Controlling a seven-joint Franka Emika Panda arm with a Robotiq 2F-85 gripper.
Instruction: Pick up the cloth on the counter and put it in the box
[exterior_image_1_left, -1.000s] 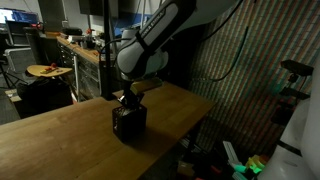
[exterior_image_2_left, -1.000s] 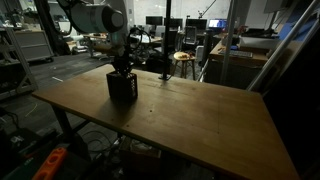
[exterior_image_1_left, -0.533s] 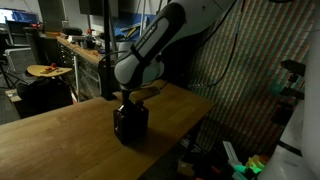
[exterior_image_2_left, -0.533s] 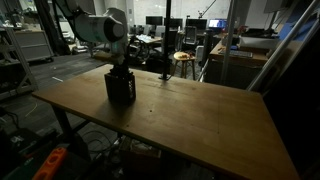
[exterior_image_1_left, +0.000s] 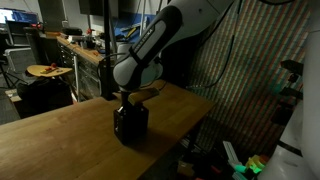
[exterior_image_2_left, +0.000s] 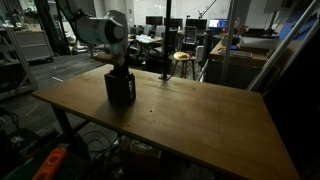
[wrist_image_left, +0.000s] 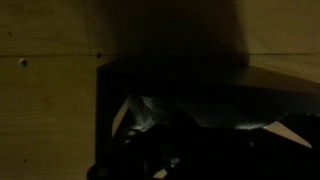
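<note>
Gripper (exterior_image_1_left: 125, 99) sits at top of dark box (exterior_image_1_left: 130, 124), centre frame, on wood table (exterior_image_1_left: 55, 140). Wrist view: pale cloth (wrist_image_left: 146, 114) lies inside box, lower centre, long axis approx left-right. Too dark to tell if pincer is spread or pinching.

Gripper (exterior_image_1_left: 127, 99) (exterior_image_2_left: 116, 70): fingers (wrist_image_left: 150, 162) are merged with shadow above the box (exterior_image_1_left: 130, 124) (exterior_image_2_left: 121, 87) (wrist_image_left: 108, 110) in both exterior views and reduced to dark outlines in the wrist view; their spread cannot be determined. Cloth (wrist_image_left: 143, 113): only a pale fold is seen in the wrist view, the remainder lost in darkness; it is concealed by the box walls in both exterior views. Box: cut off by the wrist view's bottom edge. Desk (exterior_image_1_left: 60, 140): cropped at the lower and left edges in an exterior view.
</note>
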